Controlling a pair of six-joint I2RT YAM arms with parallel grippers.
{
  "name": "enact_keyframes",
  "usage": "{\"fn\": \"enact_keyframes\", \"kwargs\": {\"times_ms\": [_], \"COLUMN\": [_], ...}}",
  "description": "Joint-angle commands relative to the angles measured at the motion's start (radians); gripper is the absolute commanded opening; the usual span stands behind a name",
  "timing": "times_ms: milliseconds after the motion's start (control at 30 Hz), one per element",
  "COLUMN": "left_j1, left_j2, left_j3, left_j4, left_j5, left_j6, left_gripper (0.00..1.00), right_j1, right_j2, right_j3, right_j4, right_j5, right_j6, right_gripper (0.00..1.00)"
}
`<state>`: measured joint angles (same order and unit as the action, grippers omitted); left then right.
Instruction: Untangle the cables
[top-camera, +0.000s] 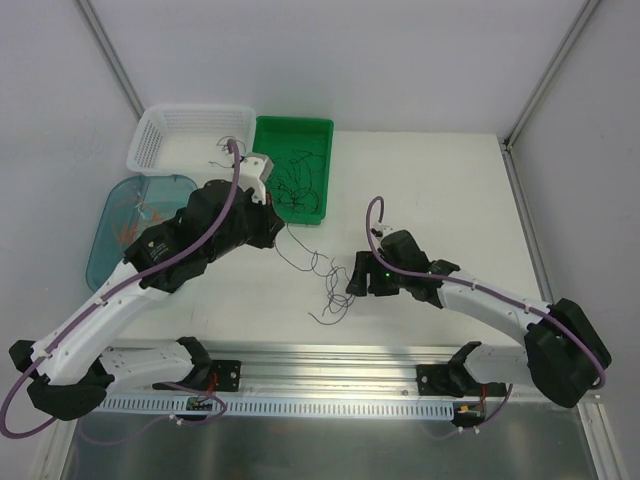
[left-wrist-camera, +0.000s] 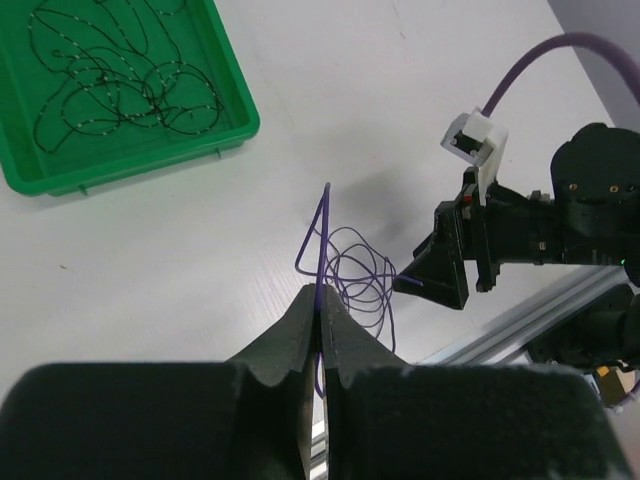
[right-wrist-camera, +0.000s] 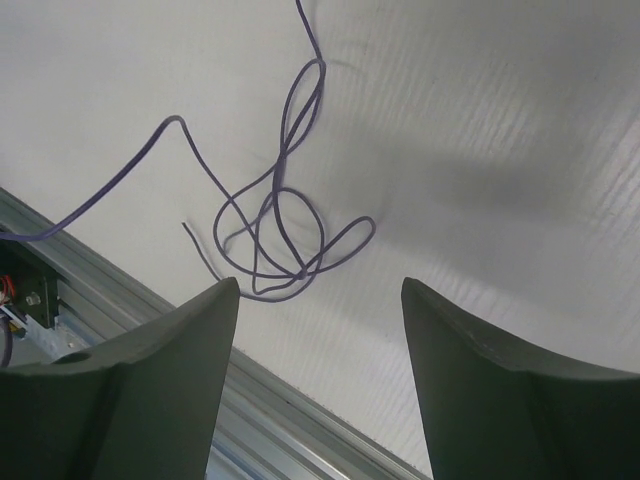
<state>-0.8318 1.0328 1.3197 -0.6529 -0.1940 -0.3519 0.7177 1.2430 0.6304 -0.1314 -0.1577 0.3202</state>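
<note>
A thin dark purple cable (top-camera: 318, 262) lies in small loops on the white table between the two arms. My left gripper (top-camera: 283, 224) is shut on one end of it; in the left wrist view the cable (left-wrist-camera: 322, 250) runs up out of the closed gripper (left-wrist-camera: 320, 292). My right gripper (top-camera: 356, 283) is open just right of the loops. In the right wrist view the cable (right-wrist-camera: 301, 273) lies on the table ahead of the open, empty gripper (right-wrist-camera: 320, 285). The right gripper also shows in the left wrist view (left-wrist-camera: 420, 283), its tip close to the loops.
A green tray (top-camera: 322, 135) holding black cables (left-wrist-camera: 110, 85) stands at the back. A white basket (top-camera: 165, 135) stands left of it, and a blue tray (top-camera: 105, 235) with orange cables lies further left. An aluminium rail (top-camera: 330, 360) runs along the near edge.
</note>
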Motion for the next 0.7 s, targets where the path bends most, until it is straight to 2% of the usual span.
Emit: {"fn": "enact_keyframes", "kwargs": {"times_ms": [0, 233, 467, 667], "left_j1": [-0.006, -0.004, -0.004, -0.004], "left_j2": [-0.01, 0.03, 0.062, 0.079], "left_j3": [0.101, 0.24, 0.257, 0.276], "left_j4": [-0.036, -0.059, -0.067, -0.065], "left_j5": [-0.111, -0.242, -0.274, -0.291], "left_j6": [0.016, 0.086, 0.082, 0.067], "left_gripper": [0.0, 0.0, 0.0, 0.0], "right_j1": [0.003, 0.035, 0.085, 0.118], "right_j2": [0.007, 0.026, -0.008, 0.061], "right_j3": [0.04, 0.054, 0.08, 0.084], "right_j4": [0.078, 0.107, 0.095, 0.162], "right_j5": [-0.042, -0.057, -0.037, -0.057], "right_j6": [0.031, 0.046, 0.008, 0.04], "right_gripper": [0.7, 0.69, 0.69, 0.67]}}
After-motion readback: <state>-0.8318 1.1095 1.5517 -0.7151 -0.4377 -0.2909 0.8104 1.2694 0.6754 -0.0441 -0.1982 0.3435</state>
